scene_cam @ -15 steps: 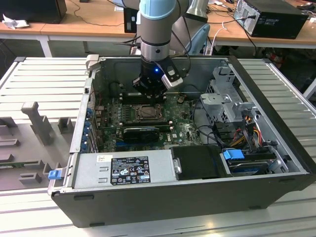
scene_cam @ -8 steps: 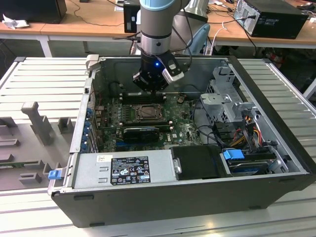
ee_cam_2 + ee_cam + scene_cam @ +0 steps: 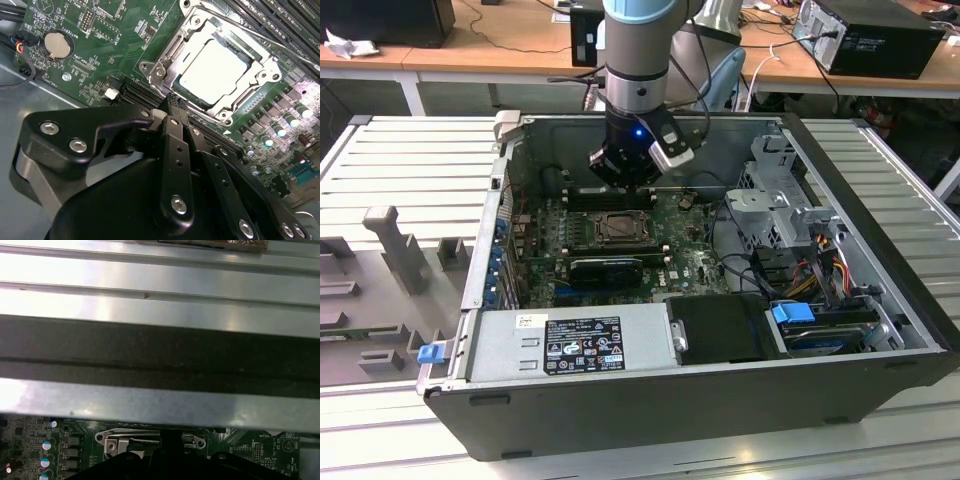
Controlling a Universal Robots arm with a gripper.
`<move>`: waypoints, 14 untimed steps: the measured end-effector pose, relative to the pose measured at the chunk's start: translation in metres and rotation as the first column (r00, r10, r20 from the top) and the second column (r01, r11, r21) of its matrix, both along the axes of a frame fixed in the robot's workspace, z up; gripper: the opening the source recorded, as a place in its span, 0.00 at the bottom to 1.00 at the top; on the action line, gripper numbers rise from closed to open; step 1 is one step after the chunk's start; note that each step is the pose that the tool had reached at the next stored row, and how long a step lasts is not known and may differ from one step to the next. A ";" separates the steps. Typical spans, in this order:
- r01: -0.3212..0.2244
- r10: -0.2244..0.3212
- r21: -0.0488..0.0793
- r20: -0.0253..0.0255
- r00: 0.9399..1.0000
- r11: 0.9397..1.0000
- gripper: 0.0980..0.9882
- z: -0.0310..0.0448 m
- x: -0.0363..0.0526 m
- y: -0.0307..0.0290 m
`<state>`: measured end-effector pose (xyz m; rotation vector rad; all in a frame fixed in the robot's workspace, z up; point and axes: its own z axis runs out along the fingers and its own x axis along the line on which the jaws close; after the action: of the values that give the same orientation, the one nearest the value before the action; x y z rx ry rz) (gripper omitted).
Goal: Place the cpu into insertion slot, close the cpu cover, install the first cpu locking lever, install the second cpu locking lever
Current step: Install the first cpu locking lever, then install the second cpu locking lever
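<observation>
Gripper (image 3: 175,102) just beside closed cpu cover (image 3: 172,52) over cpu (image 3: 217,67)

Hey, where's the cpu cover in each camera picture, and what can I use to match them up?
Exterior view: the cpu cover lies mid-motherboard, just below the end effector.
Second wrist view: cpu cover is upper right of centre, closed over the cpu, just beyond the end effector.
First wrist view: cpu cover sits at the bottom edge, partly hidden.
Shared landmark: the green motherboard.
</observation>
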<state>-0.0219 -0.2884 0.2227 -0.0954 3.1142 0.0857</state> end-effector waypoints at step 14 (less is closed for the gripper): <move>0.000 0.000 0.000 0.000 1.000 1.000 0.01 0.0090 0.0001 -0.0081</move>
<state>-0.0218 -0.2966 0.2317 -0.0957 3.1142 0.0860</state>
